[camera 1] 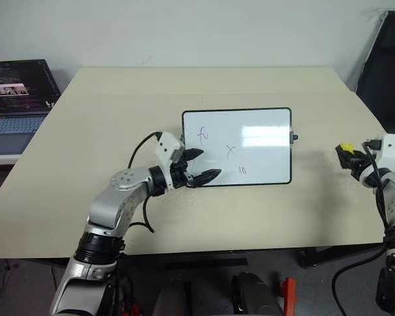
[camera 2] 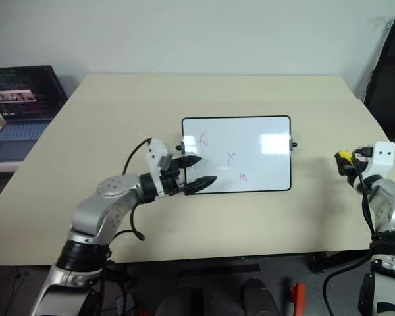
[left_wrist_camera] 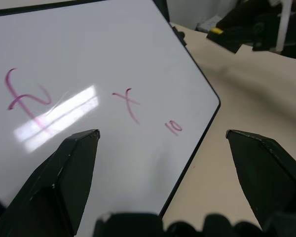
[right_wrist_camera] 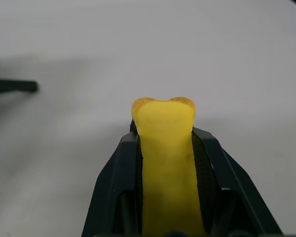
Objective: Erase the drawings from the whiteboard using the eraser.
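Note:
The whiteboard (camera 1: 250, 141) lies flat in the middle of the table, its dark frame around a white face. Reddish drawings (left_wrist_camera: 130, 103) mark it: a scribble at its left, an "x" in the middle, a small "10" below that. My left gripper (camera 1: 204, 166) is open, its fingers (left_wrist_camera: 64, 173) spread over the board's near left corner. Off to the right, beyond the board's edge, my right gripper (camera 1: 345, 155) is shut on the yellow eraser (right_wrist_camera: 166, 163), which is squeezed between its pads and held above the table.
An open laptop (camera 1: 16, 99) sits on a side surface at the far left. A dark chair (camera 1: 385, 72) stands at the far right. Bare tabletop (camera 1: 204, 85) surrounds the board on all sides.

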Controlling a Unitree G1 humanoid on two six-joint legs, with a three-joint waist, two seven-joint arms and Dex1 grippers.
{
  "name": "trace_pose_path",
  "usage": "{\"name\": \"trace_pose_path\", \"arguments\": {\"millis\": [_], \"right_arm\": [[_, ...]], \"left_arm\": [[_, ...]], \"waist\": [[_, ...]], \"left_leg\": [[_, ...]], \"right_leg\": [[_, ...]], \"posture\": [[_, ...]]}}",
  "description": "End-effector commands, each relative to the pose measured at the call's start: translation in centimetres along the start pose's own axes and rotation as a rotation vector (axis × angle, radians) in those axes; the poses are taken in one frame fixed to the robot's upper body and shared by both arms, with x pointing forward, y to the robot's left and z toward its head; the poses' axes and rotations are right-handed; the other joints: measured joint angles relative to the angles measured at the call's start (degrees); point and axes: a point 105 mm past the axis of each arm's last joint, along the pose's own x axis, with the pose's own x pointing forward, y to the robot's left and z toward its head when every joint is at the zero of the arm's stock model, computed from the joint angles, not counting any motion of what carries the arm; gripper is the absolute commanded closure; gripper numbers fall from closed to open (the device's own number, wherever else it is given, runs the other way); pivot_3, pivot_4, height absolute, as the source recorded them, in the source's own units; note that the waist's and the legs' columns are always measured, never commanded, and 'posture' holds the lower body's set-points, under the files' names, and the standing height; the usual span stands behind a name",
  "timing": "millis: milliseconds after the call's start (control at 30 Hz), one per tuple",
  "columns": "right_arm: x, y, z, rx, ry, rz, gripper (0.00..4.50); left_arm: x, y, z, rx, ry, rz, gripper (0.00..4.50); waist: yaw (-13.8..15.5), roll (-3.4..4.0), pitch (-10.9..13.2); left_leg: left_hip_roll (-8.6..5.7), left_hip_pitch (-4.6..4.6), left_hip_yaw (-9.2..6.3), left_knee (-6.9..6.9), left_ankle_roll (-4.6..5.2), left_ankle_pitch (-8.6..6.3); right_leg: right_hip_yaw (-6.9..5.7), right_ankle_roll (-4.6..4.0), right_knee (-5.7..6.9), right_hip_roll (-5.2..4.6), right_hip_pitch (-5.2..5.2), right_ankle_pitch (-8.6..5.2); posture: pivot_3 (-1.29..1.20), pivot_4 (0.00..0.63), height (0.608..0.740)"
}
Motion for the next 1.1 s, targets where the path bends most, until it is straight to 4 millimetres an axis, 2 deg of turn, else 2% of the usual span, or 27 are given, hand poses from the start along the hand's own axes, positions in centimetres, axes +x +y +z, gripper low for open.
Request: {"name": "trace_pose_path", "arguments": {"millis": [33,167,300,367,467,600,700,800,1000,1100], "right_arm": [[-0.7,5.2,5.5,0.012,-0.165,0.227,3.48],[-0.5,11.6,6.9,0.018,-0.197,0.44,3.48],[0.3,17.3,7.2,-0.035,-0.207,0.579,3.49],[1.3,20.3,6.8,-0.182,-0.213,0.615,3.49],[2.9,23.7,5.5,-0.485,-0.248,0.621,3.49],[4.1,27.2,4.6,-0.621,-0.319,0.677,3.49],[4.6,28.5,4.5,-0.648,-0.354,0.696,3.49],[5.4,29.5,4.1,-0.68,-0.365,0.707,3.49],[6.9,30.6,4.0,-0.697,-0.368,0.68,3.49],[7.5,31.0,3.0,-0.738,-0.333,0.682,3.49]], "left_arm": [[-2.0,1.7,0.5,0.043,-0.01,0.072,0.0],[-3.8,3.3,-0.3,0.052,0.027,0.153,0.0],[-4.8,4.2,-0.7,0.053,0.035,0.203,0.0],[-5.0,4.4,-1.0,0.058,0.039,0.226,0.0],[-4.9,4.2,-1.5,0.061,0.045,0.245,0.0],[-5.4,4.4,-1.7,0.071,0.034,0.297,0.0],[-6.1,4.6,-1.6,0.073,0.031,0.322,0.0],[-6.6,3.9,-1.6,0.059,0.037,0.298,0.0],[-6.9,3.3,-1.1,0.058,0.032,0.296,0.0],[-6.9,3.0,-1.4,0.053,0.037,0.296,0.0]], "waist": [[-0.1,0.01,0.0],[0.0,0.01,0.0],[0.2,0.0,0.0],[0.2,0.01,0.0],[0.2,0.01,0.0],[0.3,-0.01,0.0],[0.3,-0.04,0.1],[0.2,-0.04,0.1],[0.1,-0.04,0.1],[0.1,-0.04,0.1]], "left_leg": [[0.01,0.0,-0.01,0.0,0.0,0.0],[0.04,0.01,-0.05,0.0,0.0,0.0],[0.04,-0.02,-0.06,0.02,0.0,0.0],[0.04,-0.04,-0.05,0.01,0.0,0.0],[0.05,-0.07,-0.05,-0.01,0.0,0.0],[0.05,-0.09,-0.04,-0.02,-0.01,-0.01],[0.06,-0.13,-0.05,-0.02,-0.02,-0.01],[0.07,-0.13,-0.06,-0.02,-0.03,-0.02],[0.07,-0.1,-0.08,-0.02,-0.04,-0.02],[0.07,-0.1,-0.08,-0.02,-0.05,-0.03]], "right_leg": [[0.0,0.0,0.01,0.0,0.0,0.0],[-0.04,0.01,0.03,0.03,-0.01,-0.01],[-0.07,0.0,0.03,0.01,-0.02,-0.01],[-0.07,-0.03,0.03,0.0,-0.05,0.01],[-0.08,-0.04,0.03,0.0,-0.12,0.01],[-0.09,-0.06,0.03,-0.01,-0.13,0.01],[-0.09,-0.08,0.06,-0.02,-0.2,0.02],[-0.1,-0.09,0.1,-0.03,-0.22,0.03],[-0.12,-0.12,0.15,-0.04,-0.21,0.02],[-0.12,-0.14,0.16,-0.04,-0.21,0.01]], "posture": [[0.0,0.15,0.74],[0.0,0.15,0.74],[0.0,0.15,0.74],[0.0,0.15,0.74],[0.0,0.15,0.74],[0.0,0.15,0.74],[0.0,0.15,0.74],[0.0,0.15,0.74],[0.0,0.15,0.74],[0.0,0.15,0.74]]}}
